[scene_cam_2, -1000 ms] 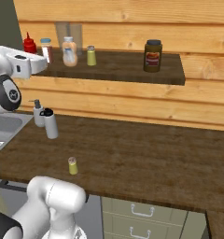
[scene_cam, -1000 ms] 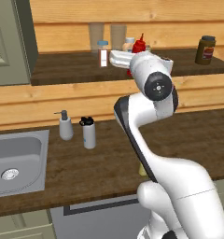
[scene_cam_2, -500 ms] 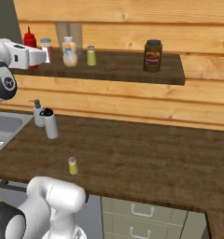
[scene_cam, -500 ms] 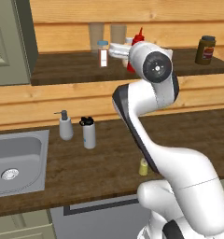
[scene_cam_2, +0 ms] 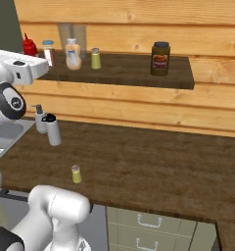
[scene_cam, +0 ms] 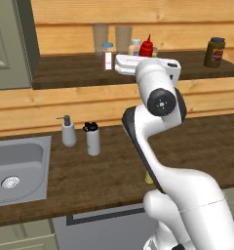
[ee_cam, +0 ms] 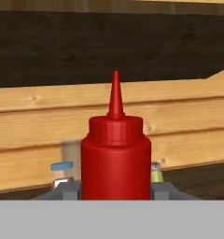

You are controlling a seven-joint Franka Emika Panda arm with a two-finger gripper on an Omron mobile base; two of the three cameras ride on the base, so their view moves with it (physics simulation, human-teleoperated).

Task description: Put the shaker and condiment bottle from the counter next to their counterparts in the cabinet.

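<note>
Arm [scene_cam: 155,102] raised, wrist level at shelf height

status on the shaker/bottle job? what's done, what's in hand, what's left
Done: nothing is put away for good yet. In hand: the red condiment bottle sits between the gripper fingers, raised to shelf height near the blue-capped bottle in the cabinet; whether it already rests on the board is unclear. Left: release it, then fetch the yellow-green shaker standing on the counter and set it beside its twin.

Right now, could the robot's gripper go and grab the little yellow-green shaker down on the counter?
Probably not yet. The gripper is up at the shelf, apparently shut on the red bottle. The shaker stands free on the counter, unblocked, once the bottle is set down.
</note>
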